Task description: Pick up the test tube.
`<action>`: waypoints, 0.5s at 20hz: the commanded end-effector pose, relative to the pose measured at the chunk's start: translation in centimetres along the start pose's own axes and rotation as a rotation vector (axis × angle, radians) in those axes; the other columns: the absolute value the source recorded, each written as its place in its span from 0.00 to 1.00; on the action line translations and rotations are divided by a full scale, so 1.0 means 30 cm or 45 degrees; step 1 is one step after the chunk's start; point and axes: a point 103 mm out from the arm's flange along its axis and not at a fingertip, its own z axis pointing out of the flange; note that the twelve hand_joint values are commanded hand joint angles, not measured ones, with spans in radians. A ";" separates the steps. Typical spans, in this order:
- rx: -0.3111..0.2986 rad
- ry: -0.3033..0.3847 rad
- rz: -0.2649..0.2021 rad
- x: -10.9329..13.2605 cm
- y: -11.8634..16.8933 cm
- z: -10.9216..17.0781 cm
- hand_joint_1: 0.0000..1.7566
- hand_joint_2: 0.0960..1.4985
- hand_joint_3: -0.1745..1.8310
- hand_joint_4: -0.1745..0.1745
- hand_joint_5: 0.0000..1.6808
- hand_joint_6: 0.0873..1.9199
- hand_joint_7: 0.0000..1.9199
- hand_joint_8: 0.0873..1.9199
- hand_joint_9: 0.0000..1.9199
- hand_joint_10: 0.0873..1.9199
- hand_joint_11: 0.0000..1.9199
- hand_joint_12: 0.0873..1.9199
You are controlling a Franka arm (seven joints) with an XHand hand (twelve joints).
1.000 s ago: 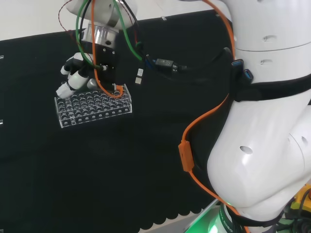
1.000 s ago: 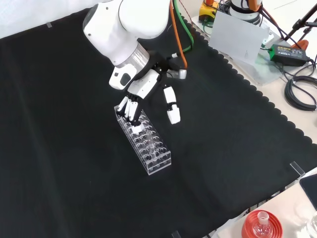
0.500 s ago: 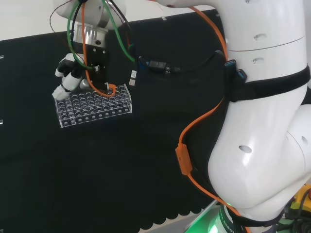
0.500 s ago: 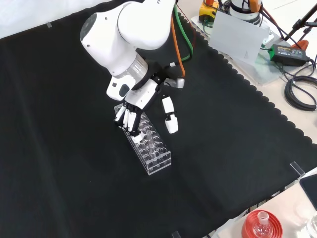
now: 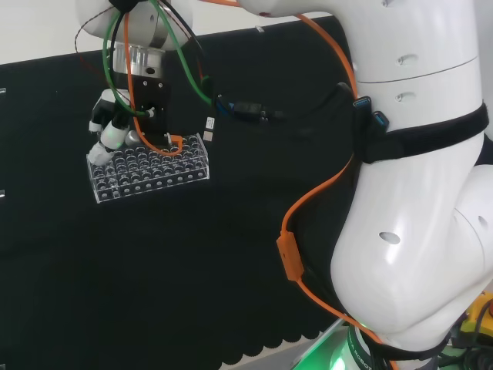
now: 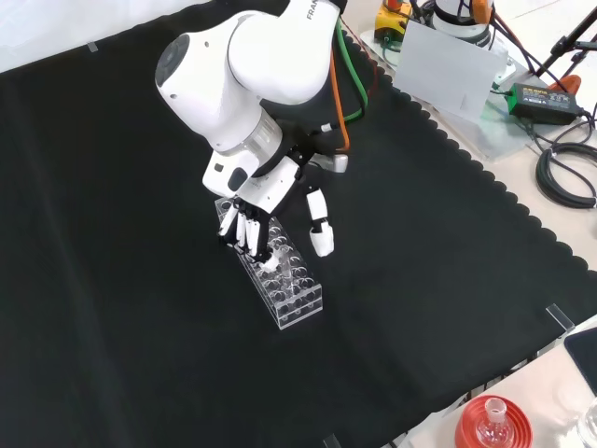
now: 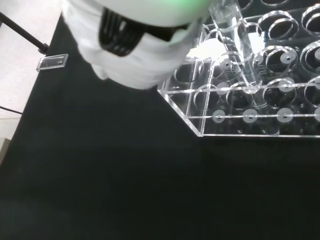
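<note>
One clear plastic rack (image 6: pixel 272 273) stands on the black cloth (image 6: pixel 140 327), its rows of round holes plain in the head view (image 5: pixel 149 166) and the front view alike. The hand (image 6: pixel 256 210) hangs over the rack's far end in the front view, which is the rack's right end in the head view (image 5: pixel 110 123). Its fingers (image 6: pixel 244 231) point down, bunched together and touching or nearly touching the top of the rack, while the thumb (image 6: pixel 318 224) stands out to the right, apart from them and clear of the rack — the hand is relaxed and holds nothing.

From the wrist view, a clear test tube (image 7: pixel 240 50) stands upright in a hole near the rack's corner (image 7: pixel 260 100), close beside a blurred white part of the hand (image 7: pixel 145 50); whether a fingertip touches the tube there cannot be told. In the front view a glass tube is hard to make out among the holes just below the fingertips.
</note>
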 end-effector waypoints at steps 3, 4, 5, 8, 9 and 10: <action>-0.017 -0.022 -0.002 0.009 0.022 0.002 0.66 0.35 0.45 0.29 0.43 0.43 0.52 0.32 0.38 0.37 0.12 0.79; -0.022 -0.026 -0.005 0.012 0.026 0.001 0.67 0.35 0.45 0.29 0.43 0.43 0.53 0.31 0.39 0.36 0.12 0.79; -0.025 -0.028 -0.008 0.015 0.030 0.000 0.67 0.35 0.45 0.29 0.44 0.43 0.55 0.30 0.40 0.36 0.13 0.78; -0.034 -0.042 -0.014 0.023 0.043 -0.003 0.68 0.35 0.46 0.27 0.49 0.41 0.59 0.27 0.43 0.33 0.15 0.77; -0.040 -0.049 -0.015 0.025 0.046 -0.005 0.68 0.35 0.46 0.27 0.50 0.40 0.61 0.26 0.45 0.33 0.16 0.77; -0.045 -0.057 -0.015 0.027 0.048 -0.006 0.68 0.35 0.46 0.26 0.52 0.40 0.62 0.25 0.45 0.32 0.16 0.77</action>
